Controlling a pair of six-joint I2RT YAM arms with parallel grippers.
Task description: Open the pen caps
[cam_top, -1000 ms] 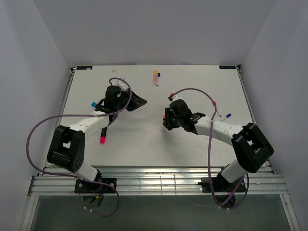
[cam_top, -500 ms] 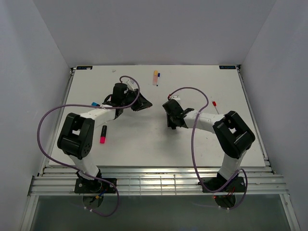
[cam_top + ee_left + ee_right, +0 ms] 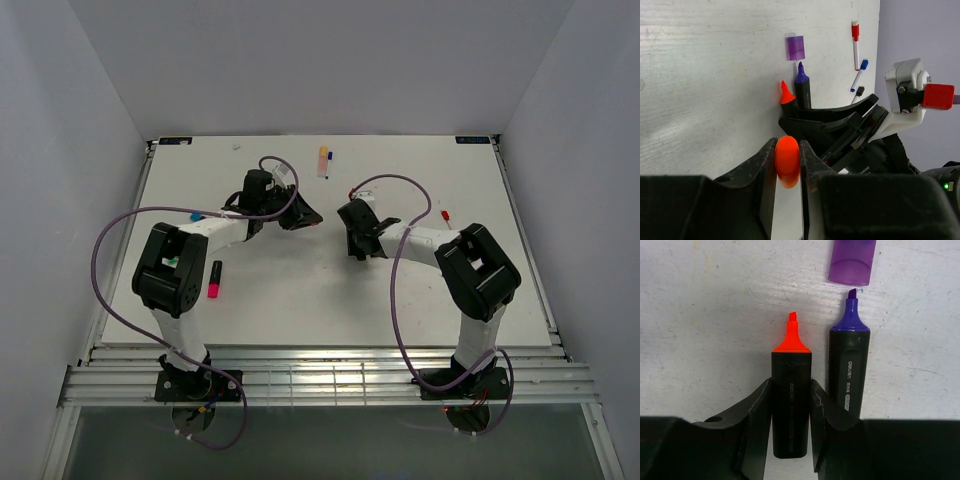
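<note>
Fingers (image 3: 762, 167) of your left end effector (image 3: 787, 150) are clenched on the orange cap (image 3: 787, 165), one on each side. Its rounded end pokes out between them, above the worktop (image 3: 715, 75). The cap is off its marker and apart from it.

Your right end effector (image 3: 791, 385) is grasping the orange marker (image 3: 791, 365) by its black barrel, and the bare orange tip sticks out past the fingertips. You cannot tell whether the barrel rests on the worktop or hangs just over it. In the left wrist view the right end effector sits just beyond the held cap, near it but not touching.

A purple marker (image 3: 849, 365) lies just beside the held one, parallel to it and uncapped. Its barrel is close against the outside of the right-hand finger. The purple cap (image 3: 852, 260) lies on the worktop just beyond the purple tip, with a sliver of bare surface between them.

Farther out in the left wrist view you have three thin pens near the worktop's edge, a red-capped pen (image 3: 855, 37), a blue-capped pen (image 3: 860, 75) and a black-capped pen, all with caps on.

From above, both arms reach in toward the middle of the worktop. A black marker (image 3: 214, 280) with its pink cap (image 3: 212, 291) on lies near the left arm, well apart from both end effectors. A small teal piece (image 3: 196, 215) shows beside that arm, too small to tell more. A pale orange item (image 3: 323, 160) lies toward the far edge.
</note>
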